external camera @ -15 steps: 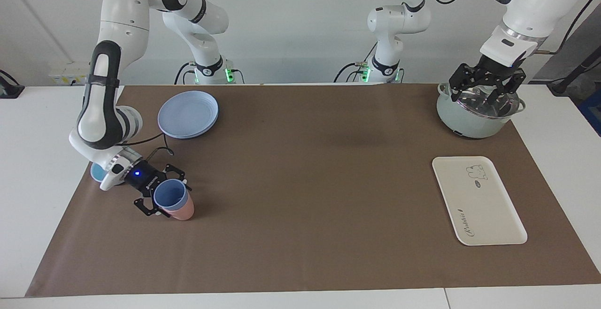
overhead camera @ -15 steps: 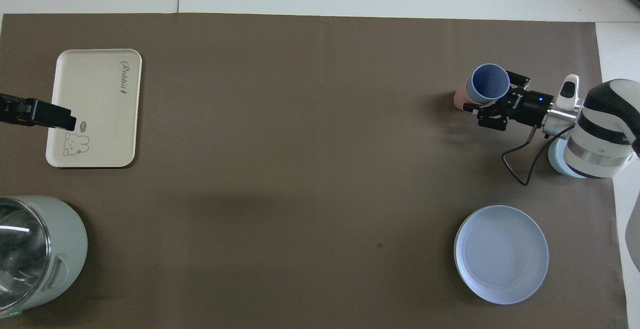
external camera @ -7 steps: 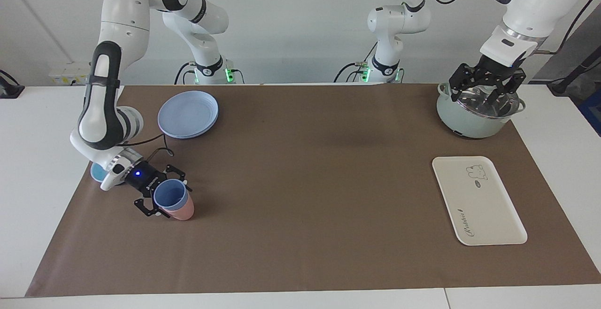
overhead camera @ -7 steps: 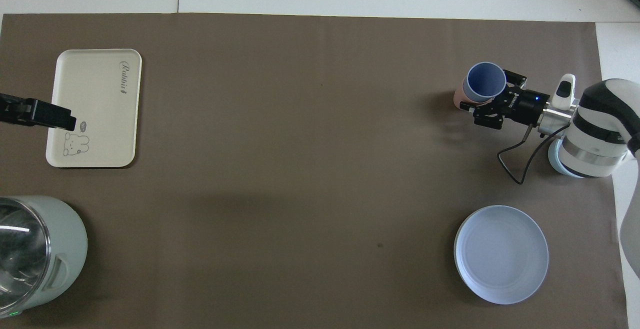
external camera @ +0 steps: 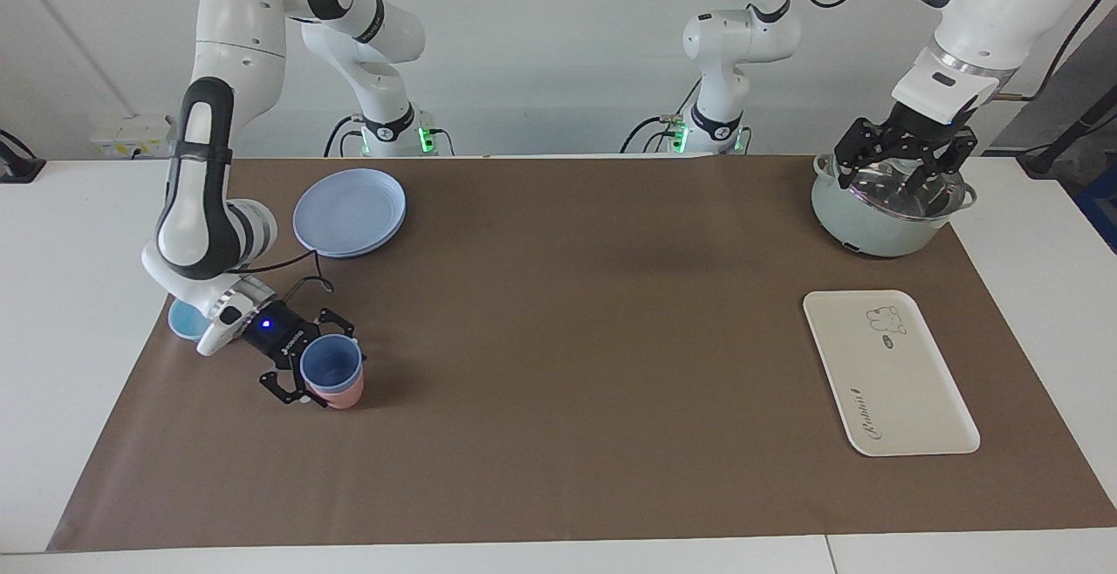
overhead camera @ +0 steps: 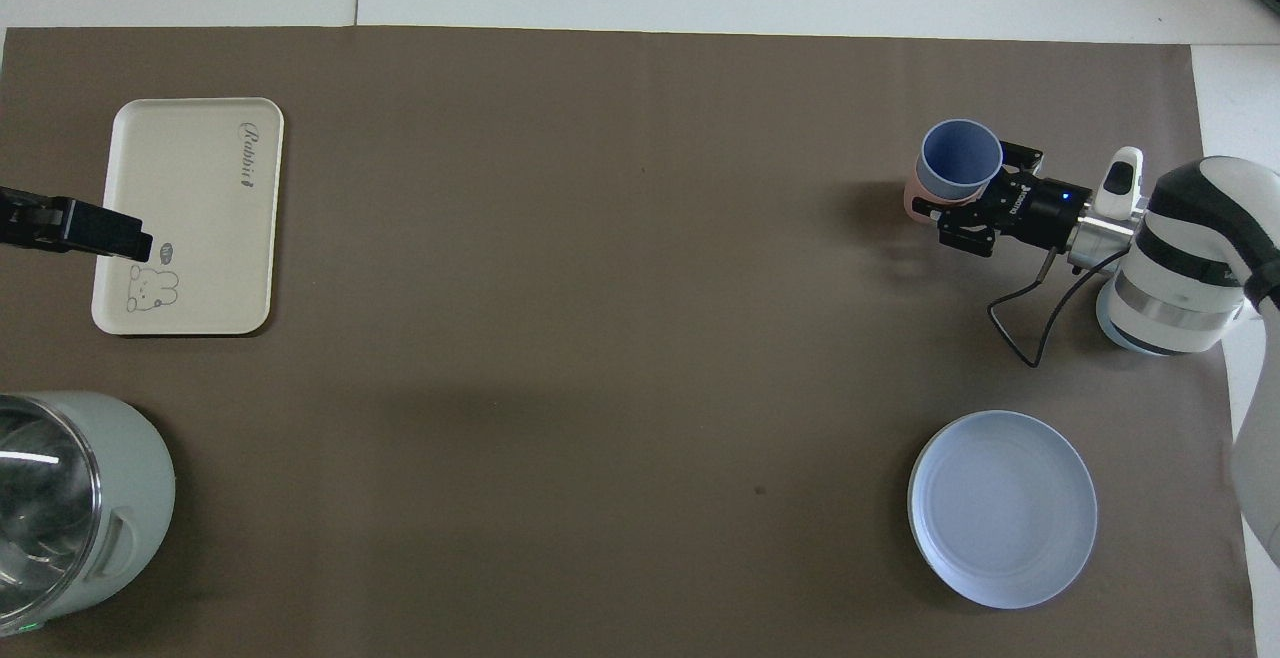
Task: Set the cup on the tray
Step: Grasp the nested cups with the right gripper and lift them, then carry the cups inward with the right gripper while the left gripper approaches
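The blue cup (external camera: pixel 332 368) (overhead camera: pixel 960 156) sits nested in a pink cup (external camera: pixel 343 396) (overhead camera: pixel 911 200) on the brown mat near the right arm's end of the table. My right gripper (external camera: pixel 316 363) (overhead camera: pixel 976 192) reaches in low from the side and is shut on the pink cup, one finger on each side of it. The cream tray (external camera: pixel 890 373) (overhead camera: pixel 190 218) lies flat at the left arm's end with nothing on it. My left gripper (external camera: pixel 903 160) waits, open, high above the tray's end of the table.
A pale green pot (external camera: pixel 886 212) (overhead camera: pixel 70 498) with a glass lid stands nearer to the robots than the tray. A round blue plate (external camera: pixel 349 212) (overhead camera: pixel 1002 508) lies near the right arm's base. A small light-blue bowl (external camera: pixel 183 321) sits under the right arm's wrist.
The right gripper has closed on the pink cup. Gripper and cup have shifted a little toward the table's middle, and the cup stands more upright. The left arm has not moved.
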